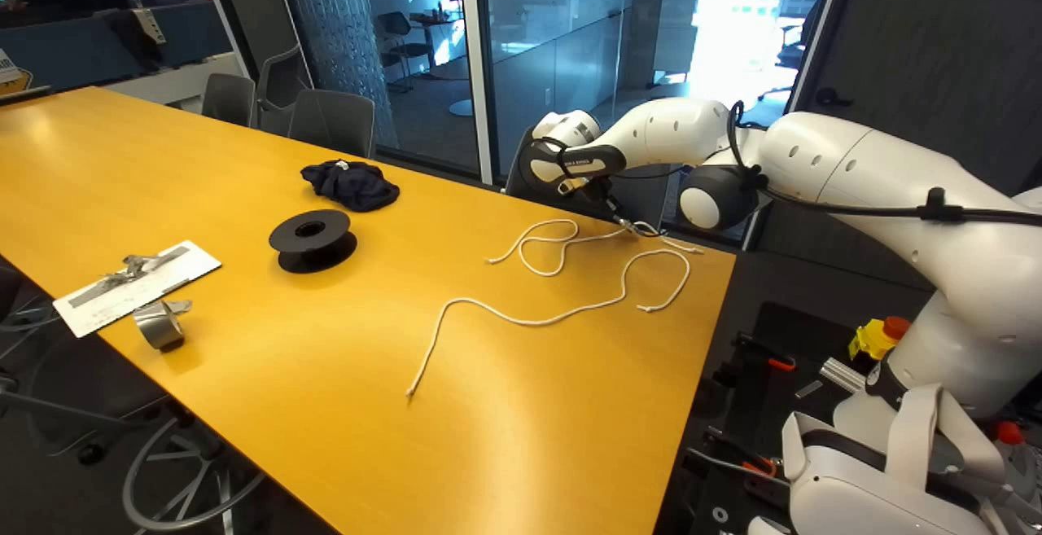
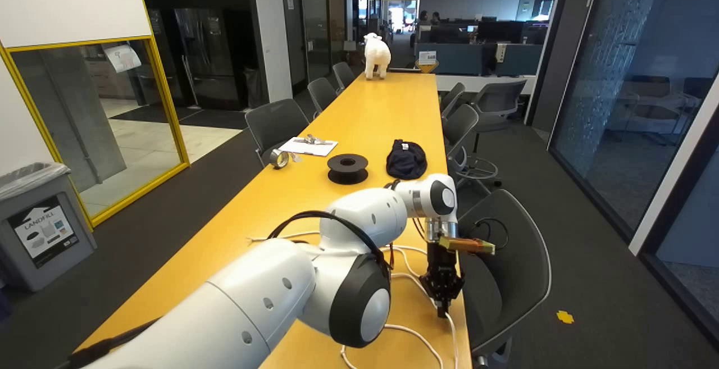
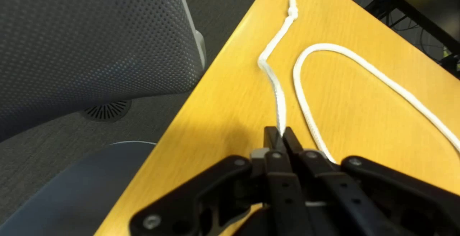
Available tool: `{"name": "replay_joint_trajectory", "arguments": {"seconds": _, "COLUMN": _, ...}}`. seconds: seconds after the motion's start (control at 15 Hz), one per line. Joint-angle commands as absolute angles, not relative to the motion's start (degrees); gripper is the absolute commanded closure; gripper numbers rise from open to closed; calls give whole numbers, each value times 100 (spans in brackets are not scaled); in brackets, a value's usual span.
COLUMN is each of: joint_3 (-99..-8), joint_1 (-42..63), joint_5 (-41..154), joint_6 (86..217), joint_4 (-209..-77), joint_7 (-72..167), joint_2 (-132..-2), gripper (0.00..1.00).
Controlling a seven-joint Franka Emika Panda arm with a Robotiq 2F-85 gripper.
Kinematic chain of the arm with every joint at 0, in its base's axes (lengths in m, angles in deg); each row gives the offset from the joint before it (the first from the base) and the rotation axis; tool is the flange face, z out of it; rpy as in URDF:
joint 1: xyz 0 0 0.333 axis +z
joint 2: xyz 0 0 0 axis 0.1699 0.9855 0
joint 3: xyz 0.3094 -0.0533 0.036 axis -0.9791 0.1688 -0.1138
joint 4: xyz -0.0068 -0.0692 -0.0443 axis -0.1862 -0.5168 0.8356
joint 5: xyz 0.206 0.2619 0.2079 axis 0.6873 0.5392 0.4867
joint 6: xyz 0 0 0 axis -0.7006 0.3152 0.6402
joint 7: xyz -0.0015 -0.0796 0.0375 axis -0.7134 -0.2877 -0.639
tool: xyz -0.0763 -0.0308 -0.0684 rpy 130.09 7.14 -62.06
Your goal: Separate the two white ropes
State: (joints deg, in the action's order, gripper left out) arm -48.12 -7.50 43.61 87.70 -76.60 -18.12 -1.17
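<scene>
Pinching the edge rope [image 3: 281,106] a little way back from its knotted tip, the gripper [image 3: 282,135] has its jaws together on that strand, right up by the long side of the table [image 1: 326,356]! Now look at the loose rope [image 1: 533,323]: it snakes along farther in, and I see no crossing between the 2. By my reckoning the job is nearly done, so this is all about not spoiling it. Danger number 1: a bend of the loose rope lies just beside the pinched tail, so a swing that way could drop the tail across it. Number 2: further back the edge rope loops over itself, and a hard pull could cinch that curl into a knot. Number 3: drift outward and the edge rope could slide off, or the gripper could clip the chair [image 3: 107,42] close by. And on release, watch for the edge rope clinging inside the jaws and being dragged along. Does the gripper touch the table? No.
</scene>
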Motion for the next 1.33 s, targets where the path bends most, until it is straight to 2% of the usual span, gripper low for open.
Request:
{"name": "replay_joint_trajectory", "arguments": {"seconds": 0.0, "joint_3": -4927, "joint_1": -786, "joint_5": 4532, "joint_6": 8466, "joint_4": -7636, "joint_7": -2088, "joint_2": -173, "gripper": 98}}
{"name": "replay_joint_trajectory", "arguments": {"seconds": 0.47, "joint_3": -4966, "joint_1": -816, "joint_5": 4663, "joint_6": 8482, "joint_4": -7558, "joint_7": -2008, "joint_2": -146, "gripper": 98}}
{"name": "replay_joint_trajectory", "arguments": {"seconds": 0.53, "joint_3": -4950, "joint_1": -808, "joint_5": 4658, "joint_6": 8506, "joint_4": -7580, "joint_7": -1965, "joint_2": -158, "gripper": 71}}
{"name": "replay_joint_trajectory", "arguments": {"seconds": 0.67, "joint_3": -4943, "joint_1": -805, "joint_5": 4669, "joint_6": 8511, "joint_4": -7605, "joint_7": -1869, "joint_2": -185, "gripper": 65}}
{"name": "replay_joint_trajectory", "arguments": {"seconds": 1.07, "joint_3": -4961, "joint_1": -788, "joint_5": 4749, "joint_6": 9012, "joint_4": -7621, "joint_7": -1307, "joint_2": -473, "gripper": 19}}
{"name": "replay_joint_trajectory", "arguments": {"seconds": 1.27, "joint_3": -5005, "joint_1": -793, "joint_5": 4908, "joint_6": 9241, "joint_4": -7564, "joint_7": -794, "joint_2": -766, "gripper": 0}}
